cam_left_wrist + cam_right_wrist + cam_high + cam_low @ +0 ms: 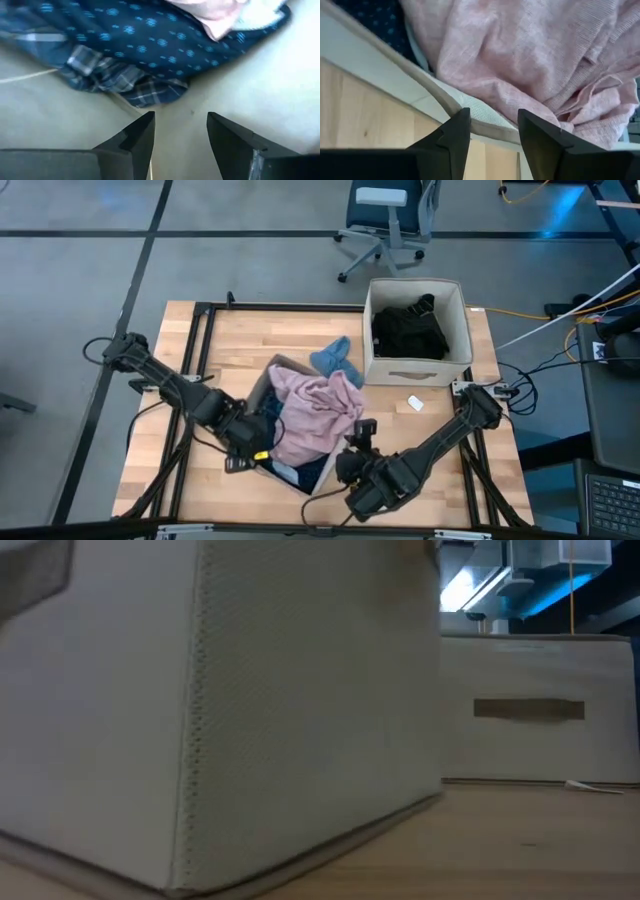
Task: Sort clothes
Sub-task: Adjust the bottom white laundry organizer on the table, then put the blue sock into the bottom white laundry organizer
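Here, nearest the front edge of the light wooden table (200,370), a beige fabric bin (268,380) stands at an angle with a heap of clothes in it. A pink woven top (318,418) is draped over it and spills toward the right gripper (360,442). Under the pink cloth, a dark navy garment with small blue dots (150,35) and a blue-white plaid shirt (120,80) lie on the bin's pale inner wall, shown clearly only in the left wrist view.

The left gripper (258,448) sits at the bin's near-left side. Its 2 dark fingers (135,137) stand parted with nothing between them, just short of the plaid cloth. The right gripper, at the pile's right side, also has its fingers (452,135) apart and empty, poised at the bin's rim (420,95) where the pink top (530,55) hangs over it.

Just beyond the pile, a small blue garment (335,358) lies on the table, between the clothes-filled bin and a second, upright beige fabric bin (418,367). That bin holds black pieces (408,328), bunched so that separate items cannot be told apart. A small white scrap (415,403) lies near its front.

The low view shows neither clothes nor arms: a bin wall (220,710) fills most of it, with the second bin (540,710) and its handle slot behind. Past the table stands a blue-grey office chair (385,215).
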Robot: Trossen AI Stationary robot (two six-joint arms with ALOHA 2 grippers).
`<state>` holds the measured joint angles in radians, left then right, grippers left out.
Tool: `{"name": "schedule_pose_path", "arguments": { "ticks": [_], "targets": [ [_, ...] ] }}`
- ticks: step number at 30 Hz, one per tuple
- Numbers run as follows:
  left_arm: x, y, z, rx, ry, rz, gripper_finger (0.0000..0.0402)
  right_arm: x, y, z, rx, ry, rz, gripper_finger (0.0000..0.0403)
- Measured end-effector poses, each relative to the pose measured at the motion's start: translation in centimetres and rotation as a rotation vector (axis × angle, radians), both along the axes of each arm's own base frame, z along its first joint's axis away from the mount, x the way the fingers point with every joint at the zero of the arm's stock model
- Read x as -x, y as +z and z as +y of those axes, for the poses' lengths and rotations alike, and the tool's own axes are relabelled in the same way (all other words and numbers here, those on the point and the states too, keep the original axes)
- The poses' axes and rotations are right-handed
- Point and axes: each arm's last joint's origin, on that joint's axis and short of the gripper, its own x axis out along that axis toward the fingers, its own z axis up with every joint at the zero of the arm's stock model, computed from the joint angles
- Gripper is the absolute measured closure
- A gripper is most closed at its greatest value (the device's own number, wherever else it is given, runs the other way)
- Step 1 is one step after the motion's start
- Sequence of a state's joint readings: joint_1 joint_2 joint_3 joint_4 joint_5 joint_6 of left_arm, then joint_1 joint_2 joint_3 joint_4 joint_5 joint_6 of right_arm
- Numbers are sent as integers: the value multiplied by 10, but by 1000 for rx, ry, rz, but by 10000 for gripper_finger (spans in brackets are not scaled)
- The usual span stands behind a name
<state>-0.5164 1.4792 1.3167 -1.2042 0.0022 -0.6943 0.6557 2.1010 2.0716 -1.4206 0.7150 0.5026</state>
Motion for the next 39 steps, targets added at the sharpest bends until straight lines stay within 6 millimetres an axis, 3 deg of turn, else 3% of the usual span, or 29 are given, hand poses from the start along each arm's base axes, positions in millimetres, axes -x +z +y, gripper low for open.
{"name": "schedule_pose_path", "arguments": {
  "ticks": [7,19,24,28,34,39],
  "targets": [
    [18,0,-28,59,11,45,231,-27,3,-15,-14,64,-49,237],
    [58,0,-68,83,109,100,231,-90,7,-50,-121,257,-197,237],
    [73,0,-81,100,142,117,231,-106,4,-65,-130,285,-231,237],
    [80,1,-85,100,146,125,231,-99,22,-64,-121,302,-231,237],
    [80,26,-80,117,105,-20,231,-45,80,-58,-198,241,-184,237],
    [79,45,-64,31,43,-244,231,-7,93,-58,-258,88,-111,237]
  ]
}}
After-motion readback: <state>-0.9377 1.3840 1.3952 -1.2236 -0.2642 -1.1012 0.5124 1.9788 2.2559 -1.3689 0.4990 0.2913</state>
